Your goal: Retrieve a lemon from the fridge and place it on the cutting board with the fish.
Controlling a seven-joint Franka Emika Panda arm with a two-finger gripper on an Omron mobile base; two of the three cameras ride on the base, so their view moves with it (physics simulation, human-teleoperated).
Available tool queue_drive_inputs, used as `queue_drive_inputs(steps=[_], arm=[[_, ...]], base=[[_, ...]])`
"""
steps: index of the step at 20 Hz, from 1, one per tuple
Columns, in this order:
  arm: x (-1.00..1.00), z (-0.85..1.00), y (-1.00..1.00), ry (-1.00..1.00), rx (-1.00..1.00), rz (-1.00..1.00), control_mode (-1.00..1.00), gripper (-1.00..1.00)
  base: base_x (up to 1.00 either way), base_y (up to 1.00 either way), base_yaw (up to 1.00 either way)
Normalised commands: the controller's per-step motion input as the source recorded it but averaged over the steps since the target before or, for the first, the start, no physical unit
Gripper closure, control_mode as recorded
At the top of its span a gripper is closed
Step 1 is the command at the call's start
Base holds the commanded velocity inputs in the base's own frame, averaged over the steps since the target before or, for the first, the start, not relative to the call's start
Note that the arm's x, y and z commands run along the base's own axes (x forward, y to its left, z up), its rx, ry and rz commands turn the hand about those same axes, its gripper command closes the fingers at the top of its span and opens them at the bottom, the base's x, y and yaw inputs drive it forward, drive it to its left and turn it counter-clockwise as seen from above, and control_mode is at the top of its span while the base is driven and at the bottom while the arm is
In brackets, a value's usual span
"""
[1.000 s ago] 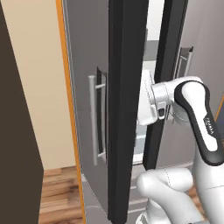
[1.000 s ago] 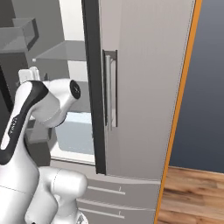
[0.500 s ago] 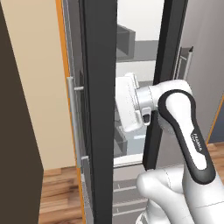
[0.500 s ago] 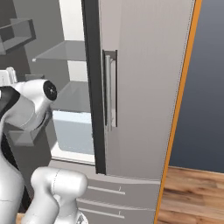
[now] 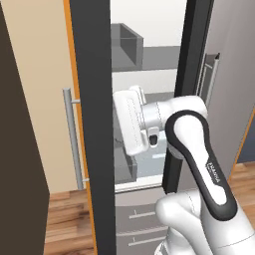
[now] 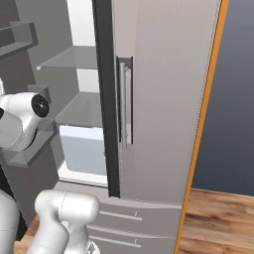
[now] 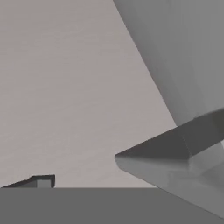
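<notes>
My two-finger gripper (image 5: 119, 130) stands wide apart, holding nothing, pushing open the left door of the tall grey double-door fridge (image 6: 158, 99)

Fridge (image 6: 158, 99): tall grey double-door unit. Left door (image 5: 92, 124) swung open, seen edge-on; right door closed, with vertical silver bar handle (image 6: 123, 104). White interior exposes glass shelves (image 6: 69, 59), a pale translucent drawer (image 6: 82, 149), and grey lower drawers (image 6: 134, 223).

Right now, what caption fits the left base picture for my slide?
White robot arm pushing the fridge door open, shelves showing inside.
</notes>
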Motion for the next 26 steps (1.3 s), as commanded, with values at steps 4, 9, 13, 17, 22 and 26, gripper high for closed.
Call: queue_drive_inputs(steps=[4, 9, 13, 17, 22, 26], arm=[[0.00, 0.00, 0.00, 0.01, -0.01, 0.00, -1.00, -1.00], [-0.16, 0.00, -0.26, 0.00, -0.02, -0.03, -1.00, -1.00], [-0.27, 0.03, -0.80, 0.00, -0.01, -0.02, -1.00, -1.00], [-0.27, 0.10, -0.93, 0.00, -0.05, -0.01, -1.00, -1.00], [-0.09, 0.10, -0.96, -0.03, -0.19, 0.00, -1.00, -1.00], [0.00, 0.02, -0.86, -0.10, -0.36, 0.00, -1.00, -1.00]], base=[[0.00, 0.00, 0.00], [0.00, 0.00, 0.00], [0.00, 0.00, 0.00], [0.00, 0.00, 0.00], [0.00, 0.00, 0.00], [0.00, 0.00, 0.00]])
